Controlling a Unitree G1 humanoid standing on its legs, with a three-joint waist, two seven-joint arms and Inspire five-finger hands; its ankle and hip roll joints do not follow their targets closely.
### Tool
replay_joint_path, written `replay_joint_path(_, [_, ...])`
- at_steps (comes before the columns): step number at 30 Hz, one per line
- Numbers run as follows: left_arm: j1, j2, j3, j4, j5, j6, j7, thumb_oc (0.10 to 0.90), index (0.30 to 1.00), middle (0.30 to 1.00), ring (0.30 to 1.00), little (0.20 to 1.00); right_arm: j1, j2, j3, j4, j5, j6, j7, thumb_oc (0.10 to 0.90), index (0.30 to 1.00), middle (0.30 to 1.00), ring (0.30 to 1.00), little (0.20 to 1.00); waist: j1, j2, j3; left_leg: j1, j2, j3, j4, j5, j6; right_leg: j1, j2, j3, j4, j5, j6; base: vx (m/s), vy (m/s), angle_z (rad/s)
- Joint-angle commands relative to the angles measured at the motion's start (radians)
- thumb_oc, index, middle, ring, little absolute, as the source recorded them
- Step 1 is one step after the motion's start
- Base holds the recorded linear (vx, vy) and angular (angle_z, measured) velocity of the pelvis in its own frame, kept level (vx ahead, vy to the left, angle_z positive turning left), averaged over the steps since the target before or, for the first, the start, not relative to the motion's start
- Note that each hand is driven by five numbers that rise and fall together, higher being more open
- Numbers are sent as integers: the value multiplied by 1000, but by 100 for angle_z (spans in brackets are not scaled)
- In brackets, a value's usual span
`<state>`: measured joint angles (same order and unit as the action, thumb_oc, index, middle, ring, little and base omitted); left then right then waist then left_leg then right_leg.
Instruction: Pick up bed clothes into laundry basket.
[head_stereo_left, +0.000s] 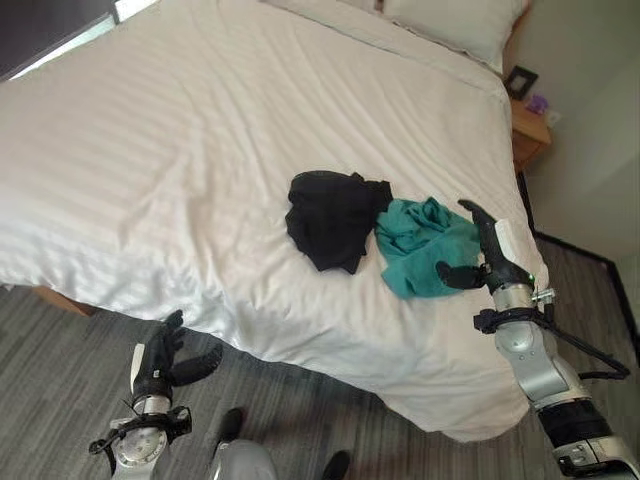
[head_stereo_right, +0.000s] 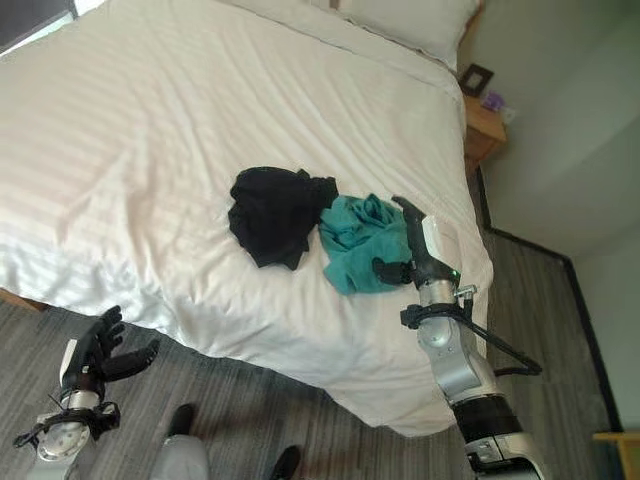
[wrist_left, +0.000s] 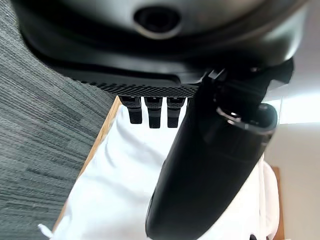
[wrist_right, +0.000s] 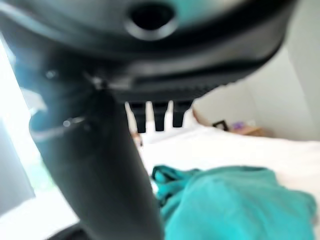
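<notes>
White striped bedding (head_stereo_left: 200, 150) covers a wide bed that fills most of the scene, with grey wood-look floor (head_stereo_left: 60, 380) along its near edge. Two garments lie on the bedding toward its near right corner: a teal garment (head_stereo_left: 425, 245), crumpled, and a black garment (head_stereo_left: 330, 220), bunched, directly left of it. The two touch where the black one's right edge meets the teal one's far left edge.

Right hand (head_stereo_left: 487, 256) is raised over the near right corner of the bed, just beside the right edge of the teal garment. Its fingers are extended and its thumb stands apart toward the teal cloth; it has hold of nothing. Whether it touches the cloth cannot be told.

Left hand (head_stereo_left: 160, 360) hangs low over the floor, in front of the bed's near edge and well apart from both garments. Its fingers are relaxed, thumb spread, palm empty.

Pillows (head_stereo_left: 450, 25) lie at the far end of the bed. Right of them stands a wooden nightstand (head_stereo_left: 528, 135) carrying a dark picture frame (head_stereo_left: 520, 80) and a small purple object (head_stereo_left: 538, 103)
</notes>
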<state>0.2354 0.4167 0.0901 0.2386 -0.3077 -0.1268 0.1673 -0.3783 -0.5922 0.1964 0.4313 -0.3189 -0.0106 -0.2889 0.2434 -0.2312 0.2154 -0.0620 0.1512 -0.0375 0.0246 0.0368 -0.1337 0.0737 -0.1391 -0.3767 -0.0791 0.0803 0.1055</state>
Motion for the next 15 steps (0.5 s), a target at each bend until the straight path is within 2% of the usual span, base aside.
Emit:
replay_joint_path(1, [14, 51, -39, -56, -32, -88, -33, 800, 900, 900, 900, 900, -265, -102, 70, 144, 49, 6, -54, 800, 900, 900, 900, 900, 52, 41, -61, 109, 65, 30, -112, -30, -20, -14, -15, 15, -8, -6, 83, 53, 53, 4])
replay_joint_path(2, [21, 56, -60, -25, -39, -82, -40, 800, 900, 900, 900, 900, -341, -101, 128, 278, 35, 28, -42, 800, 900, 900, 900, 900, 66, 45, -61, 107, 69, 35, -112, -29, -23, -18, -17, 12, -8, -4, 86, 37, 53, -2])
replay_joint_path(3, [18, 59, -68, -10, -42, -82, -39, 800, 900, 900, 900, 900, -386, -100, 155, 341, 31, 34, -44, 800, 900, 900, 900, 900, 71, 48, -59, 104, 72, 36, -112, -28, -25, -20, -18, 11, -8, -4, 87, 22, 54, -10])
replay_joint_path(6, [19, 55, -78, 16, -45, -80, -36, 800, 900, 900, 900, 900, -467, -96, 198, 433, 28, 43, -47, 800, 900, 900, 900, 900, 71, 59, -53, 94, 74, 37, -112, -23, -27, -30, -20, 5, -8, -1, 90, -6, 41, -5])
replay_joint_path(8, [14, 53, -96, 49, -54, -82, -32, 800, 900, 900, 900, 900, -554, -88, 241, 568, 16, 51, -59, 800, 900, 900, 900, 900, 75, 76, -44, 72, 76, 31, -112, -14, -33, -50, -23, -2, -8, -1, 94, -37, 39, -1])
replay_joint_path(15, [-47, 38, -158, 180, -62, -88, -43, 800, 900, 900, 900, 900, -641, -83, 284, 788, 22, 51, -45, 800, 900, 900, 900, 900, 77, 119, -19, -26, 72, 4, -112, 20, -44, -126, -33, -34, -8, 4, 101, -44, 41, 3])
